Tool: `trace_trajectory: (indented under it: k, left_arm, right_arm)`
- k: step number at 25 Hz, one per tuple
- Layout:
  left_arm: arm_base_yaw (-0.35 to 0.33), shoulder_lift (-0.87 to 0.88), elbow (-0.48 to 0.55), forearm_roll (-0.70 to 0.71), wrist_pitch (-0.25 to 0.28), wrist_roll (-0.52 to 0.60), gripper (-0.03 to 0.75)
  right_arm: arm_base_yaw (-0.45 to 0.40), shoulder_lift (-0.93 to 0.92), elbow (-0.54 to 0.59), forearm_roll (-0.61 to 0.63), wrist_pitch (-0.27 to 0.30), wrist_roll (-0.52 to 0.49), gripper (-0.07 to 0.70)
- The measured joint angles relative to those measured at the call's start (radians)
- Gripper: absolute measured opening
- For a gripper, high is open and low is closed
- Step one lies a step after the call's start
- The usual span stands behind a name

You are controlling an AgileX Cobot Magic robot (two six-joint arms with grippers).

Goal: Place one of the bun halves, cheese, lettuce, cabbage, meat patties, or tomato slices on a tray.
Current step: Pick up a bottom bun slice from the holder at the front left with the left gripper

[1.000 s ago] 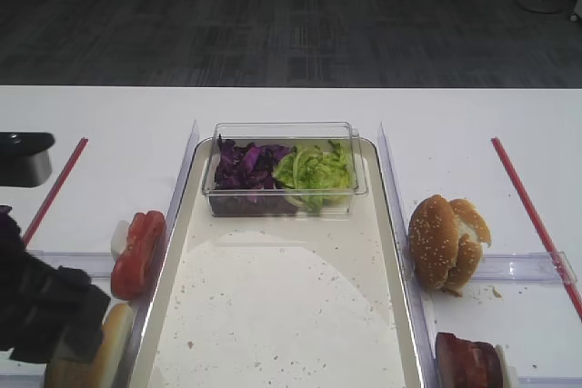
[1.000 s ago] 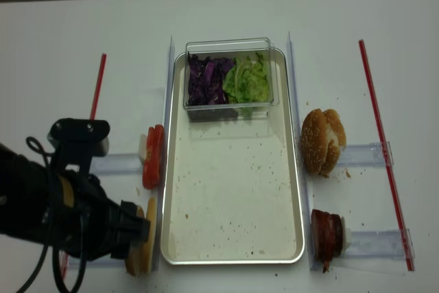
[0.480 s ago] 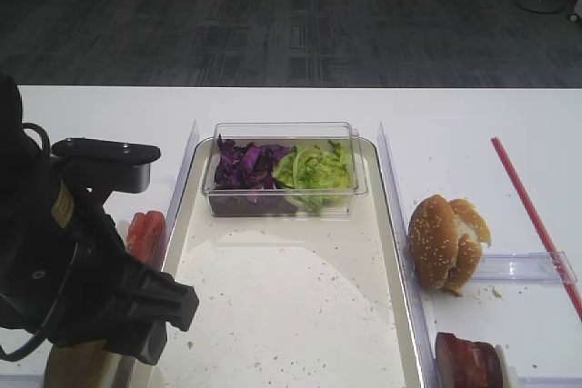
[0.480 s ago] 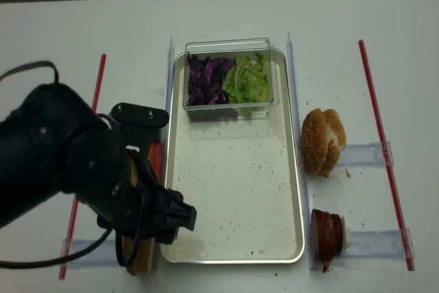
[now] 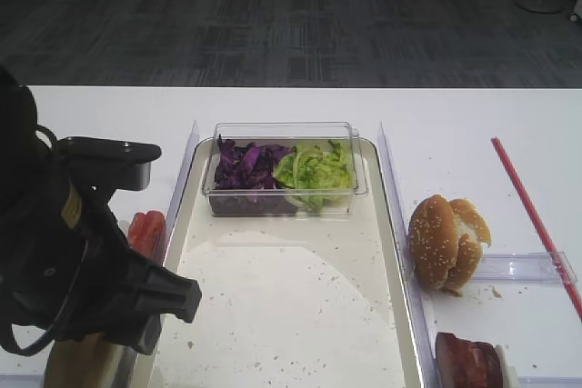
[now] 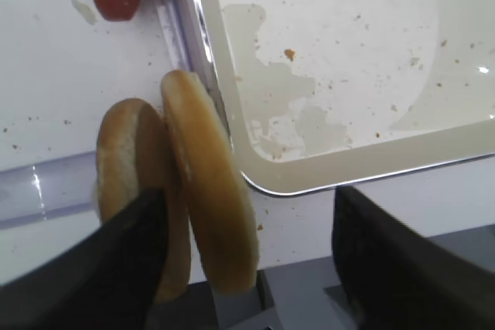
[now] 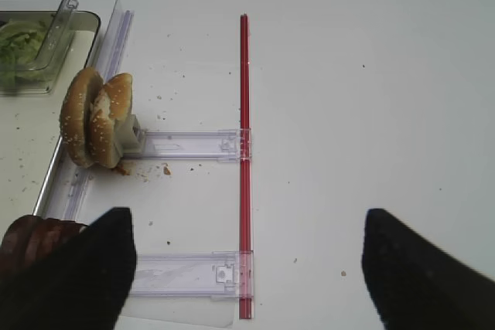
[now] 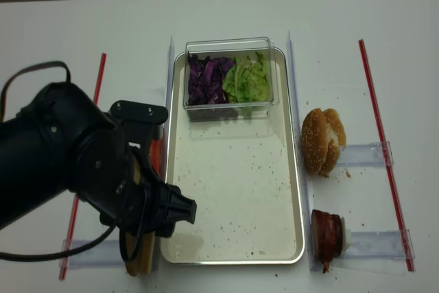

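Step in hand, as I judge it: pre-grasp on the plain bun halves [image 6: 174, 191]. My left tool [image 6: 247, 268] hangs over them with jaws spread, one dark finger [image 6: 128, 260] over the outer half, the other beyond the inner half, not yet pinching. The halves stand on edge in a clear holder on the worktop [image 5: 100, 111], just outside the tray [image 6: 371, 156] at its near L corner. Next move req's, I reckon: drop lower, shut on one half only (inner one next to the rim looks easiest), lift clear, carry over the rim. My right tool [image 7: 247, 268] idles spread wide over the R side, holding nothing. Containers: tray floor carries crumbs only, plus a clear box [image 5: 284, 170] at the far end w/ cabbage [image 5: 244, 165] left, lettuce [image 5: 316, 170] right.
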Motion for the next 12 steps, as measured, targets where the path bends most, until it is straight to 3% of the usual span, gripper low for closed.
trace_trajectory:
  k: [12]
  left_arm:
    - [0.000,0.126,0.000,0.002,-0.011,0.000,0.387]
  right_arm:
    - [0.000,0.000,0.000,-0.002,0.000,0.000,0.614]
